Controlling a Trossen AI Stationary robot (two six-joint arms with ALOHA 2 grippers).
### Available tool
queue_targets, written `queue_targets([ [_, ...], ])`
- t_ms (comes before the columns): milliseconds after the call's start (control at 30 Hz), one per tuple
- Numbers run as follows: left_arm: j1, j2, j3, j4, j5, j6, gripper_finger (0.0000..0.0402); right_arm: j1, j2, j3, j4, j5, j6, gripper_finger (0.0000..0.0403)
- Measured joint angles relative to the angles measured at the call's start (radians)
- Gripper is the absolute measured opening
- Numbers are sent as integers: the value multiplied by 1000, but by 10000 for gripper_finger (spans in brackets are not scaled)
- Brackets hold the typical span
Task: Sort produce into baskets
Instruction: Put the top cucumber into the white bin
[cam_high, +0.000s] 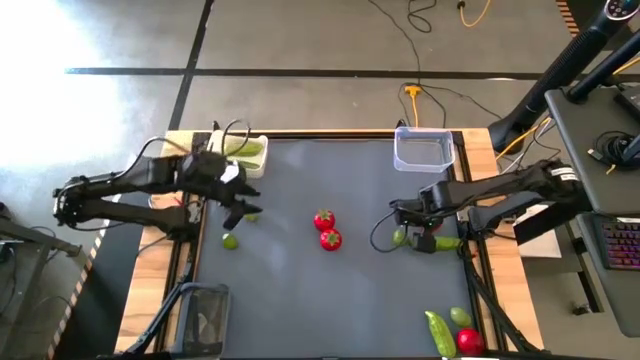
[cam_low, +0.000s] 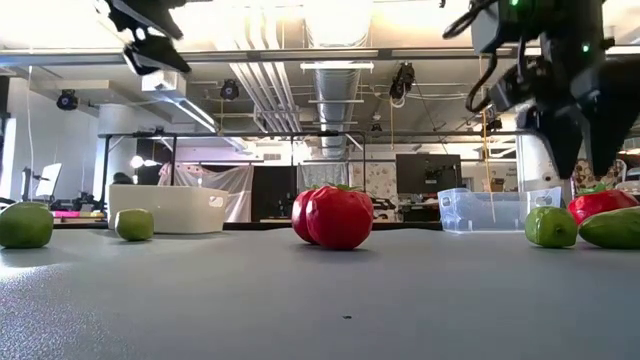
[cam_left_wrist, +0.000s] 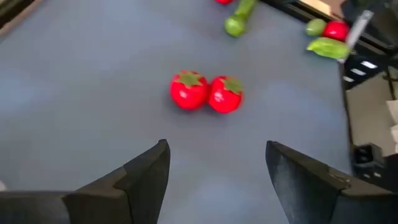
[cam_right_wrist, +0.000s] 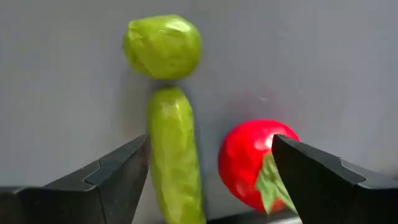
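Grey mat (cam_high: 330, 300) fills the table from above. My left gripper (cam_high: 243, 208) hangs over its left part, just in front of the white tub (cam_high: 262, 158), which has green produce in it. A lime (cam_high: 231, 240) lies on the mat just beside that gripper. Two tomatoes (cam_high: 326, 230) sit touching near the middle. My right gripper (cam_high: 408, 228) is low over a lime (cam_high: 400, 236), a cucumber (cam_high: 447, 242) and a red fruit (cam_high: 424, 242) at the right, in front of the clear tub (cam_high: 424, 150). A dark tub (cam_high: 203, 312) stands at the near left corner, and three more pieces (cam_high: 453, 332) lie at the near right corner.

Level with the table, the tomatoes (cam_low: 334, 216) stand in the middle, two limes (cam_low: 24, 225) are at the left by the white tub (cam_low: 168, 208), and the clear tub (cam_low: 494, 210) is at the right. My right gripper (cam_low: 580, 150) comes down over the right-hand lime (cam_low: 551, 227).

Past my left wrist, my left fingers (cam_left_wrist: 144, 177) are part open and hold nothing; the tomatoes (cam_left_wrist: 206, 93) lie ahead on the mat.

Past my right wrist, my right fingers (cam_right_wrist: 118, 171) are spread wide, with the cucumber (cam_right_wrist: 175, 155) and red fruit (cam_right_wrist: 256, 163) between them, gripping neither. The lime (cam_right_wrist: 163, 46) touches the cucumber's far end.
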Motion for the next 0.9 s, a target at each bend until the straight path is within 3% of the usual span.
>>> queue_targets([
  [167,-142,-63,-10,-5,-129,-91,246,0,92,-23,47,-23,-105,320],
  [333,-217,-106,-10,-40,-163,-158,246,0,222,-26,53,-95,-136,293],
  [700,-232,-181,-10,-149,-168,-178,246,24,357,-24,72,-145,-98,180],
  [800,-232,-198,-10,-165,-168,-163,246,45,349,-6,73,-224,-75,147],
  [900,-232,-216,-10,-173,-169,-139,246,62,317,47,28,-327,-61,142],
])
